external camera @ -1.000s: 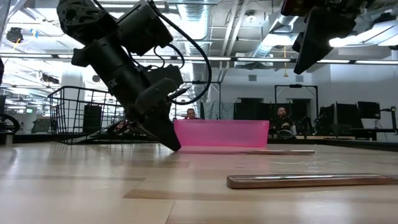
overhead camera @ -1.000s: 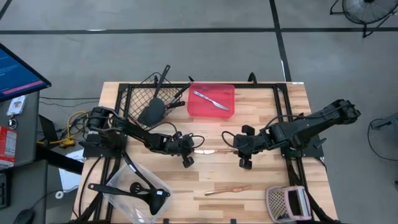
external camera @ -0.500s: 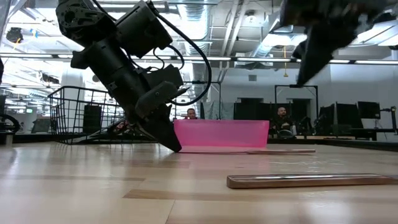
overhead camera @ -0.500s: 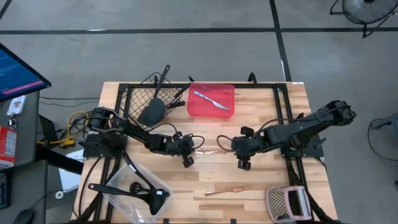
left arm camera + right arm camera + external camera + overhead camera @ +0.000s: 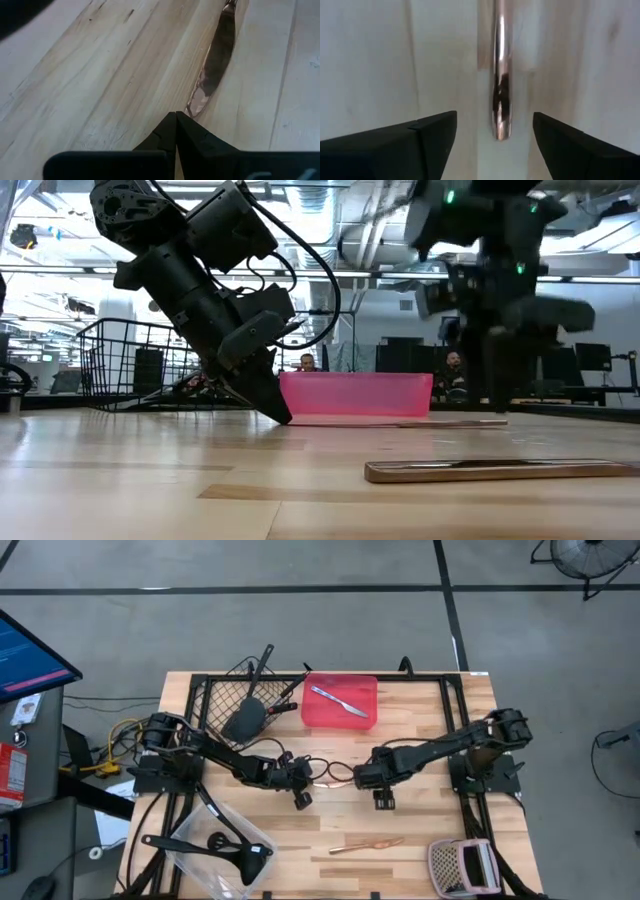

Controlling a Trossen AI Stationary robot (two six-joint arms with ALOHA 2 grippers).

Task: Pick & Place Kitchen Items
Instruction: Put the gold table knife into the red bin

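Copper-toned metal shows between the parted fingers of the right gripper [image 5: 492, 135]: the rounded end of a slim copper knife [image 5: 499, 95] lies on the wooden table [image 5: 440, 830], the fingers well apart on either side and not gripping it. From above, that gripper [image 5: 366, 780] hides most of the piece at mid-table, so only a sliver is seen there. The left gripper [image 5: 176, 120] is pressed shut, its tip on the board just beside the knife's blade end, holding nothing; whether it touches the blade is hard to tell. Level with the table, the right arm is blurred and its fingers cannot be made out. A second copper utensil [image 5: 366, 844] lies nearer the front edge, well apart. Farther off, a silver knife [image 5: 338, 700] rests in the red tray [image 5: 312, 716], black utensils [image 5: 248, 712] sit in the wire basket [image 5: 208, 690], and a black ladle [image 5: 205, 846] lies in the clear tub [image 5: 262, 836] at the near left corner.
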